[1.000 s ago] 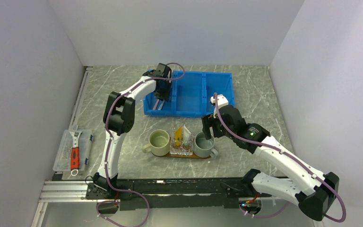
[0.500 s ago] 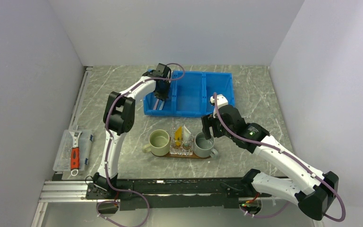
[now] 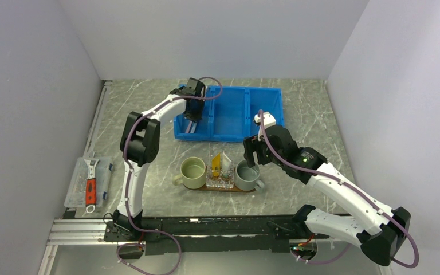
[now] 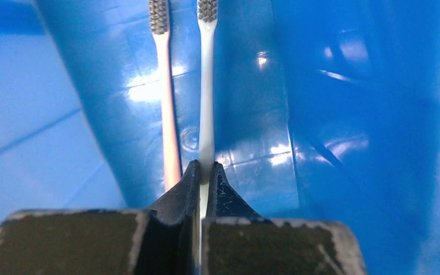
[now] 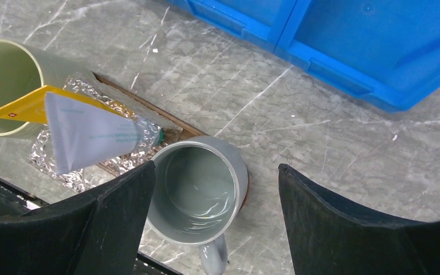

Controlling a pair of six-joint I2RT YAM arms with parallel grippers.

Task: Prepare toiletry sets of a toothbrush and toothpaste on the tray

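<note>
- Way over on the left edge of the desk there's a clear plastic box [image 3: 87,182] with a red-handled wrench in it. It sits well apart from everything else.
- My left claw [image 4: 204,169] is down in the left compartment of the blue bin [image 3: 260,109] at the far side of the desk. It's pinched tight on the handle of the pale toothbrush [image 4: 206,97].
- The pink toothbrush [image 4: 169,114] lies flat on the bin floor just beside the pale one, on its left in the wrist cam. They're parallel, with the bristle heads pointing away from the claw. Can't tell if the handles touch.
- Nearer to me, mid-desk, is the brown tray [image 3: 227,189]. No toothbrush on it yet.
- The pale green mug [image 3: 193,172] stands at the tray's left end.
- Right next to that mug is a small clear holder [image 3: 220,179], squeezed between the two mugs.
- The yellow tube [image 3: 216,164] and the white tube [image 5: 89,134] both stand tilted in the holder. The white one has its teal end down.
- The grey mug [image 5: 197,189] stands upright at the tray's right end, handle toward the near side.
- My right claw [image 5: 215,169] hangs over the grey mug, fingers spread wide with nothing between them.
</note>
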